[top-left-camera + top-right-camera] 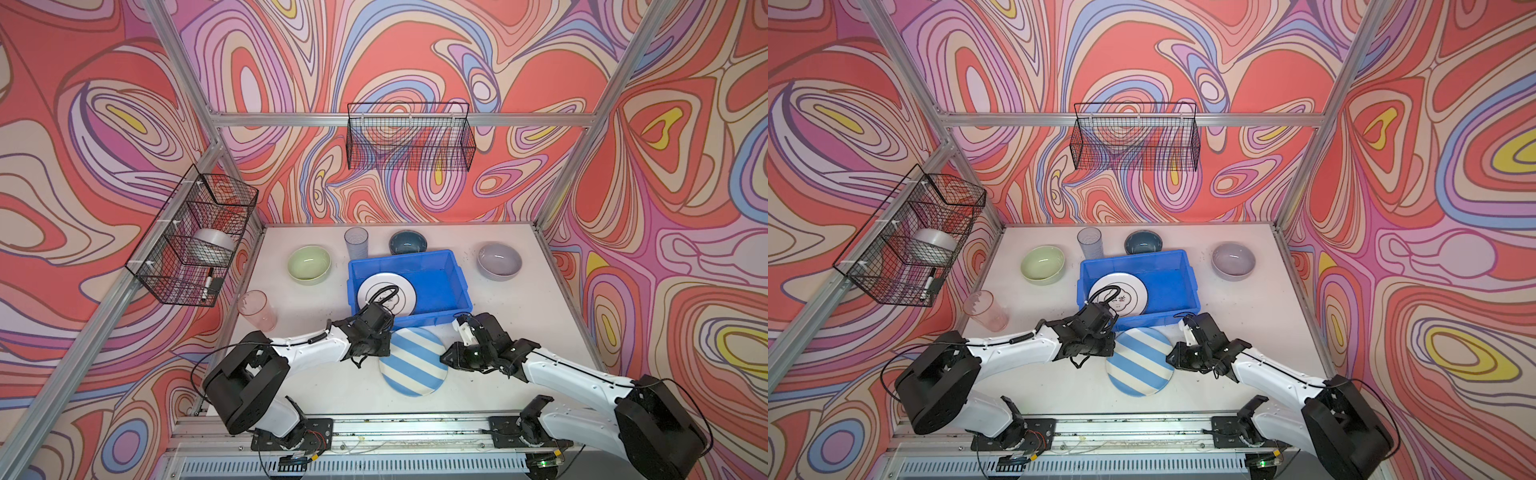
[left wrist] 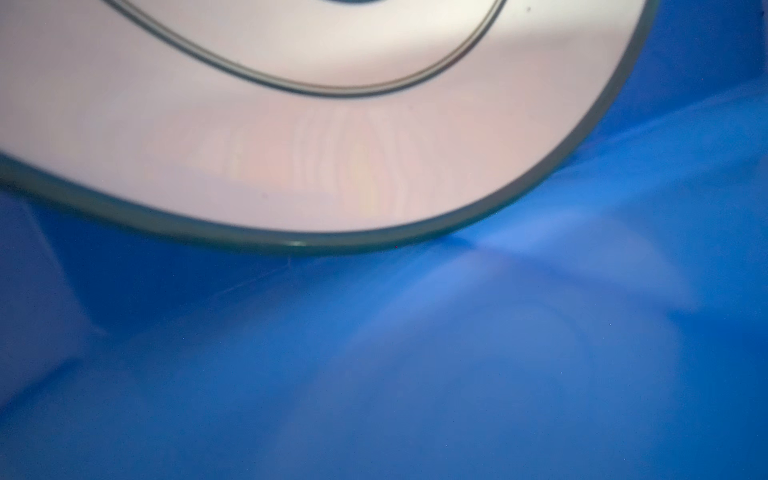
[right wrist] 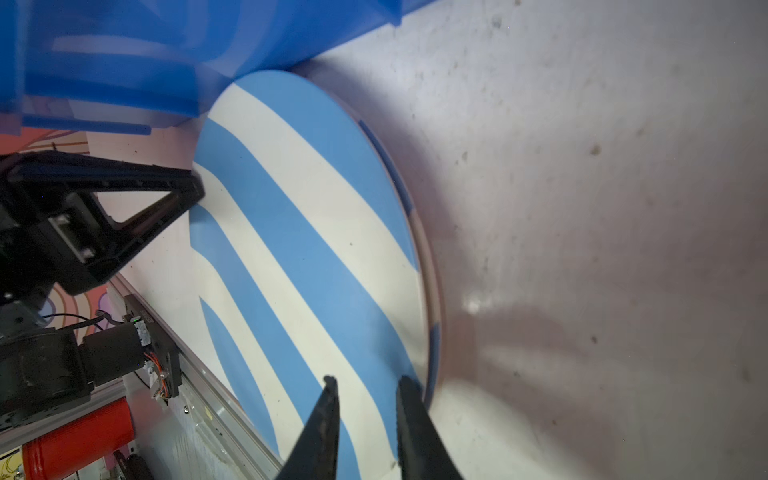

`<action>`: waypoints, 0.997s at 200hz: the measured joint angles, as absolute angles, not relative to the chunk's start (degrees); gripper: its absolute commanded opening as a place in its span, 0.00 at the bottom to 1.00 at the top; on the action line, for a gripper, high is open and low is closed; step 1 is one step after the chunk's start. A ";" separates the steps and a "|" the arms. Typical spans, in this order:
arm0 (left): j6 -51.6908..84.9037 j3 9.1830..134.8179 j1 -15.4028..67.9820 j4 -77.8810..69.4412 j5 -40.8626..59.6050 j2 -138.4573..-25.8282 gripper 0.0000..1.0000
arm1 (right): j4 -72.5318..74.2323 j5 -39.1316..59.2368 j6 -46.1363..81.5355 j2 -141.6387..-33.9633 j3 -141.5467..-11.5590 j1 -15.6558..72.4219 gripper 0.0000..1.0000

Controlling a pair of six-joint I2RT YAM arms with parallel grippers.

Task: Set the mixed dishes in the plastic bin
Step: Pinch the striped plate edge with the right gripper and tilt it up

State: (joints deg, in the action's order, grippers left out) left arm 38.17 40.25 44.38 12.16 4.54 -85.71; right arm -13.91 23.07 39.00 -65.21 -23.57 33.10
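The blue-and-white striped plate (image 1: 415,365) lies face up at lower centre in both top views. It is round, its stripes slant, and its upper edge is against the blue bin (image 1: 403,255). My right pincer (image 3: 368,380) stands slightly parted over its rim. My left pincer (image 3: 185,189), closed, touches the opposite edge.
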 measured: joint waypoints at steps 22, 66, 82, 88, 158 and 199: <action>38.48 40.25 44.60 12.16 4.80 -85.73 0.16 | -14.31 22.70 39.13 -64.99 -23.57 33.10 0.26; 39.07 40.23 44.77 12.19 5.13 -85.73 0.16 | -18.44 20.34 39.11 -60.90 -23.59 33.10 0.29; 39.22 40.21 44.82 12.29 5.28 -85.76 0.16 | -20.49 19.11 39.11 -59.42 -23.75 33.10 0.30; 39.22 40.21 44.86 12.34 5.30 -85.76 0.16 | -21.28 18.72 39.13 -58.87 -23.83 33.10 0.30; 39.24 40.25 44.93 12.40 5.30 -85.82 0.16 | -22.13 17.65 40.01 -59.07 -23.97 33.10 0.28; 39.24 40.25 44.93 12.43 5.30 -85.82 0.16 | -18.90 18.87 40.71 -61.43 -23.42 33.10 0.27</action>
State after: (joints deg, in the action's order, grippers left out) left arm 39.24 40.25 44.93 12.43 5.30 -85.82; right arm -18.90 18.87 40.71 -61.43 -23.42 33.10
